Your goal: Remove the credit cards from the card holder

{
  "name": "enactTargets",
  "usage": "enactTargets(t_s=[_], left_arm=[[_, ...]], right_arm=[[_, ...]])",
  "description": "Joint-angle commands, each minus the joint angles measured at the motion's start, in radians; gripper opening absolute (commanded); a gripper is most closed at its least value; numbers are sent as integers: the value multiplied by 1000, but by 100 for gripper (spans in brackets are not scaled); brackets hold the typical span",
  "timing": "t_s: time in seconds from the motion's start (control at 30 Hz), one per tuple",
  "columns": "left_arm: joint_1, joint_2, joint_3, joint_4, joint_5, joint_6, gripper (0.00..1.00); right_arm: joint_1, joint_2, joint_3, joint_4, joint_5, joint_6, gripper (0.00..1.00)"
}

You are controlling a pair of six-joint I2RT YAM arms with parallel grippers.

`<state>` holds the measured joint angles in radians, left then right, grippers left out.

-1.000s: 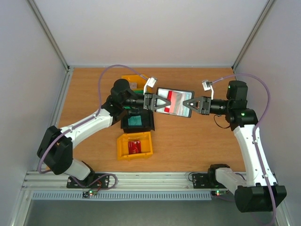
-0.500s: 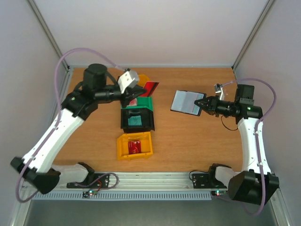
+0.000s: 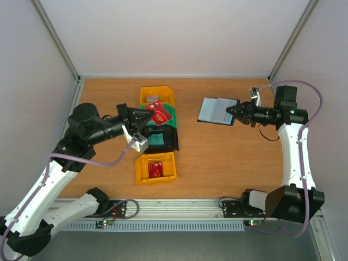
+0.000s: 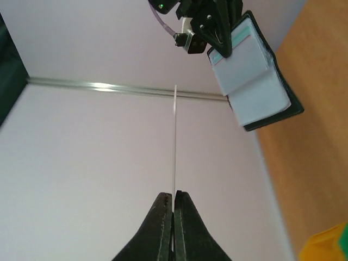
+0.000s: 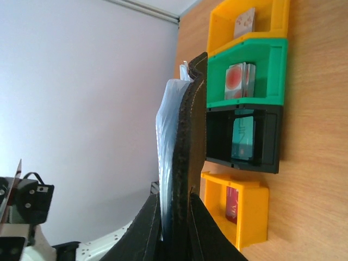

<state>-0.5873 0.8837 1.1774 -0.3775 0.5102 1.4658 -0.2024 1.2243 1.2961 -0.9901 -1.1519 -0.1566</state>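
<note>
Items not in use:
- Table (image 3: 228, 163): wooden, lying under both claws.
- Yellow bin (image 3: 145, 93): on the table, beyond the left claw (image 3: 145, 120).
- Green bin (image 5: 278, 70): directly below the left claw.
- Black bin (image 3: 173, 141): just nearer than the left claw.
- Second yellow bin (image 3: 141, 168): nearest in the row, well apart from the right claw (image 3: 232, 114).
- White walls (image 3: 174, 38): behind both claws.

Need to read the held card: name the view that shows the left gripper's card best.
Top external: the red card lies face-up to the camera, pinched at one end by the left gripper. Left wrist sees it only edge-on, as a thin line. Right wrist gives no clear sight of it.
</note>
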Motion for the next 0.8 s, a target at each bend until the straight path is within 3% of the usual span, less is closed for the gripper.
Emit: enactTargets(t_s=[0.0, 0.27, 0.37, 0.43, 0.63, 0.77], left_arm=[[-5, -48, -40, 151, 13, 331, 0], [-8, -86, 30, -78, 14, 333, 0], [-20, -91, 94, -361, -66, 319, 0], [-26, -74, 185, -640, -95, 264, 0], [-27, 105, 509, -1279, 79, -133, 0], [-30, 304, 574, -1292, -124, -654, 0]], right_arm=[[-3, 44, 69, -96, -49, -11, 1], [-3, 100, 139, -223, -28, -78, 1], [-4, 103, 149, -239, -30, -74, 1], [-4, 101, 148, -248, -33, -72, 1], [-4, 101, 157, -295, -48, -60, 1], [-3, 102, 187, -330, -39, -63, 1]])
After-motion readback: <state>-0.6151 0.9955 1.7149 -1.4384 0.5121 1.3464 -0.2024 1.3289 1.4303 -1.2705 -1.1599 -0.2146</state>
